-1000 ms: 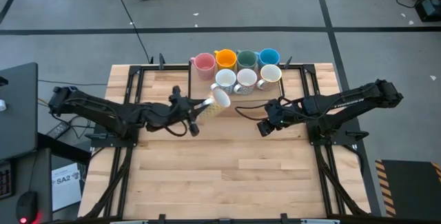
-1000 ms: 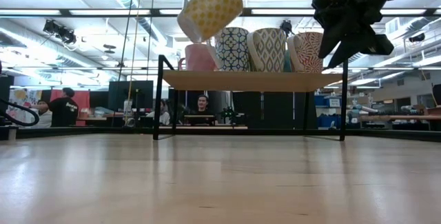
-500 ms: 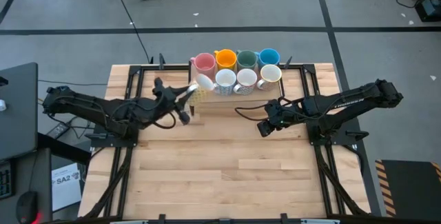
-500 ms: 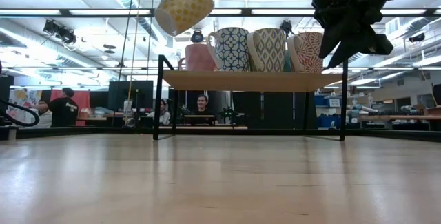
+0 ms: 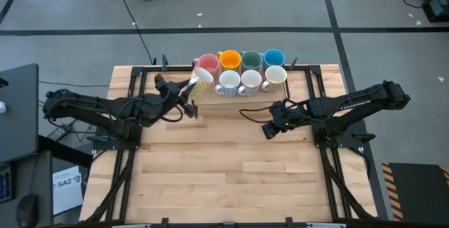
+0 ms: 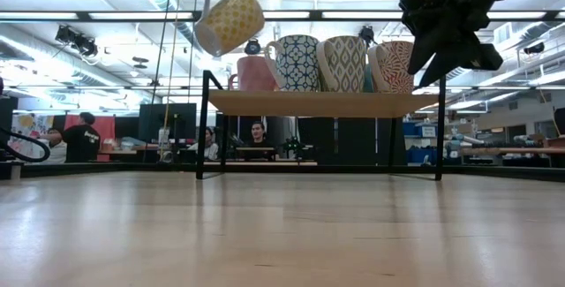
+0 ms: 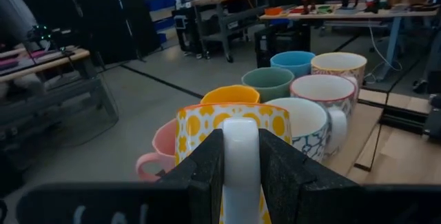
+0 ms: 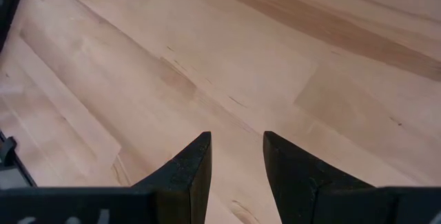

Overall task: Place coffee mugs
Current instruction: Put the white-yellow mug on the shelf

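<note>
Yellow-patterned mug [image 7: 231, 131] — seemingly empty — gripped by left tool [image 7: 240, 165]; right tool [image 8: 236, 156] narrowly parted.

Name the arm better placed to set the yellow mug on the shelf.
Left. Its gripper grips the yellow mug by the handle beside the shelf. The right gripper is open and empty above the table.

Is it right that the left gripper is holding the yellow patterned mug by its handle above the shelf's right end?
Not quite. The left gripper holds the yellow patterned mug by its white handle above the wooden shelf's left end, as the low view shows.
</note>
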Available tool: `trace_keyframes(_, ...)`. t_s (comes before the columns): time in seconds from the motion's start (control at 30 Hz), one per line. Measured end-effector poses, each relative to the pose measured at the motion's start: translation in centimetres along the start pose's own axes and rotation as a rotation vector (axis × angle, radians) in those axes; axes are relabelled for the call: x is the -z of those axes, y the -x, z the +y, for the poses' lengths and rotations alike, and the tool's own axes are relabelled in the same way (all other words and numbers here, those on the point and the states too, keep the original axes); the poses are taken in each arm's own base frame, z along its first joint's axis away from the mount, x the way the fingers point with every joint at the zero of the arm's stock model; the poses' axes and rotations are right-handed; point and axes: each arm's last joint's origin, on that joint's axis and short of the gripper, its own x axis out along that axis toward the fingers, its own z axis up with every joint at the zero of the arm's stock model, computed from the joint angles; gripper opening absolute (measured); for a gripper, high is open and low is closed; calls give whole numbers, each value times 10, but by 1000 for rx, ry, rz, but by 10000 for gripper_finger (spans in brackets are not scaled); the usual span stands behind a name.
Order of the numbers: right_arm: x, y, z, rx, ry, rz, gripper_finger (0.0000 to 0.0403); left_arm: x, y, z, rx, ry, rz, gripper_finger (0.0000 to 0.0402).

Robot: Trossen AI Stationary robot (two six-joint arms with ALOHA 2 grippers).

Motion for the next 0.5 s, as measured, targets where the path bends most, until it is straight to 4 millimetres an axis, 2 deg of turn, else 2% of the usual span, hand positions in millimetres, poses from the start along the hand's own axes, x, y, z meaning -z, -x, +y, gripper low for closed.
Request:
trace_keyframes(0.27,-3,0,2,2,35,-68,137,0,-6,3,46,26,7,80)
trace_keyframes(0.5,-14,4,24,-210,184,-206,138,0,-6,3,46,27,6,80)
